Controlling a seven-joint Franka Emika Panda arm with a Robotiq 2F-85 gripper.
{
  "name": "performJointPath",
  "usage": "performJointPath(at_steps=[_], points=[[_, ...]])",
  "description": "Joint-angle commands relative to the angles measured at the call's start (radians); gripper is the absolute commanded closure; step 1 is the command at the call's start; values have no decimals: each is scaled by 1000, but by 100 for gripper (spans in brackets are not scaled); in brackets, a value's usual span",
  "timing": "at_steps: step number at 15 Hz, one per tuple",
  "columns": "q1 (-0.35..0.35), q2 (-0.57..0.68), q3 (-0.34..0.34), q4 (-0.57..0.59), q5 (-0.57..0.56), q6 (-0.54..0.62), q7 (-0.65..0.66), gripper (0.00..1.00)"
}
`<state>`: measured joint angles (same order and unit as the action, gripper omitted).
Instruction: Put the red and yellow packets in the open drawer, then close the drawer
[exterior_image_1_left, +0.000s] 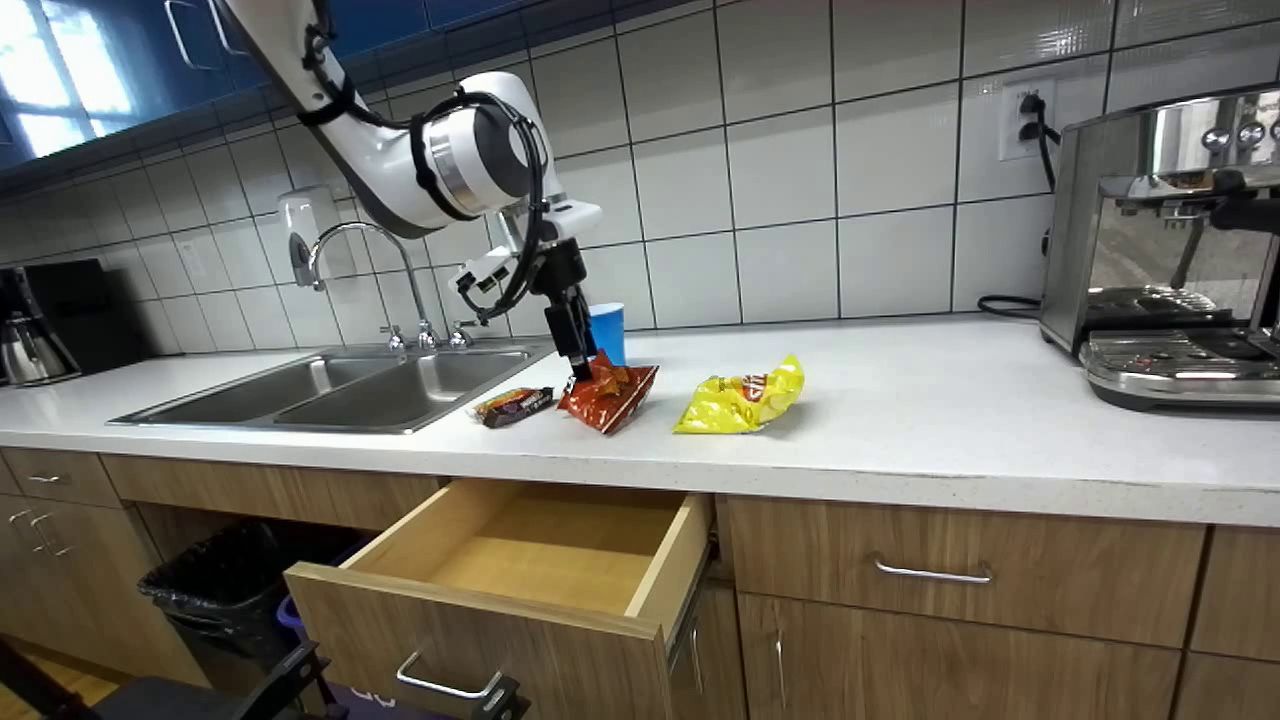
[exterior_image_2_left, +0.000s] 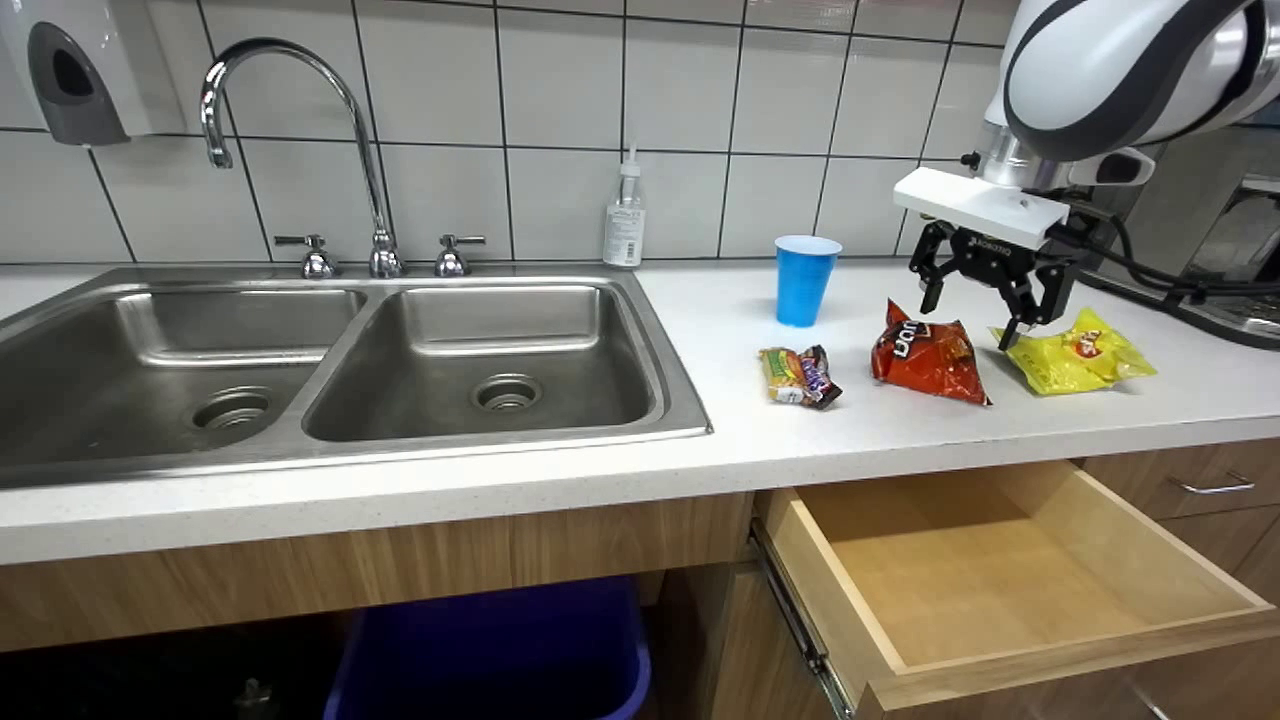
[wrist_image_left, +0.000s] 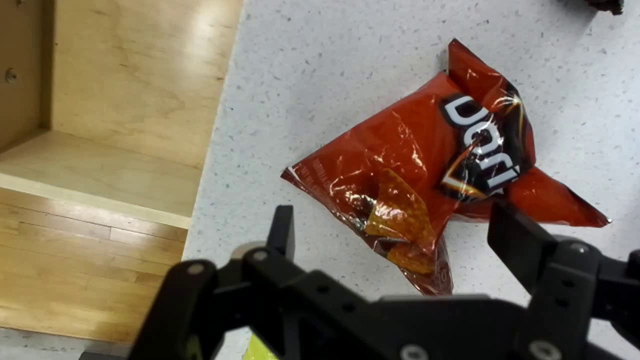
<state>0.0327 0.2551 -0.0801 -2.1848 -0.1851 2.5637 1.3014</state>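
Observation:
The red packet (exterior_image_1_left: 612, 398) lies on the counter above the drawer. It also shows in an exterior view (exterior_image_2_left: 930, 358) and in the wrist view (wrist_image_left: 400, 145). The yellow packet (exterior_image_1_left: 742, 402) lies apart from it, nearer the coffee machine; it also shows in an exterior view (exterior_image_2_left: 1085, 358), and only a corner shows in the wrist view (wrist_image_left: 257, 350). The drawer (exterior_image_1_left: 560, 545) stands pulled out and empty. My gripper (exterior_image_2_left: 968, 322) is open and points down over the red packet. In the wrist view its spread fingers (wrist_image_left: 392, 225) are either side of the packet's lower end, not closed on it.
A blue cup (exterior_image_2_left: 805, 285) stands behind the packets. Small candy packs (exterior_image_2_left: 800, 376) lie beside the red packet, toward the sink (exterior_image_2_left: 690, 420). A coffee machine (exterior_image_1_left: 1180, 250) stands at the far end of the counter. A bin (exterior_image_1_left: 230, 590) stands under the counter beside the drawer.

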Motion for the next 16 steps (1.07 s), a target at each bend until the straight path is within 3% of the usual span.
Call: performJointPath(at_steps=[1, 9, 10, 11, 16], points=[[29, 44, -27, 63, -3, -30, 38, 0], [50, 86, -48, 110, 3, -36, 43, 0], [50, 89, -50, 112, 3, -34, 43, 25], [51, 90, -52, 113, 3, -34, 42, 26], [53, 94, -58, 115, 3, -34, 38, 67]])
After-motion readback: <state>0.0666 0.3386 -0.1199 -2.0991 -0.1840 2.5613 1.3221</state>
